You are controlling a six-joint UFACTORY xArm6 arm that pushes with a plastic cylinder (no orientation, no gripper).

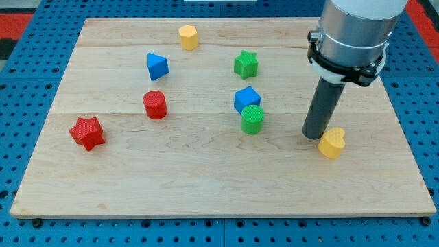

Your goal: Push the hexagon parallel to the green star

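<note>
The yellow hexagon (188, 36) stands near the view's top edge of the board, left of centre. The green star (245, 64) lies to its right and a little lower. My tip (315, 135) rests on the board at the right side, far from both. It sits just left of a yellow heart (333, 143), touching it or nearly so.
A blue triangle (157, 66) and a red cylinder (155, 105) lie left of centre, with a red star (87, 132) further left. A blue cube (246, 99) and a green cylinder (252, 119) stand together at centre. The wooden board (206, 185) rests on a blue pegboard.
</note>
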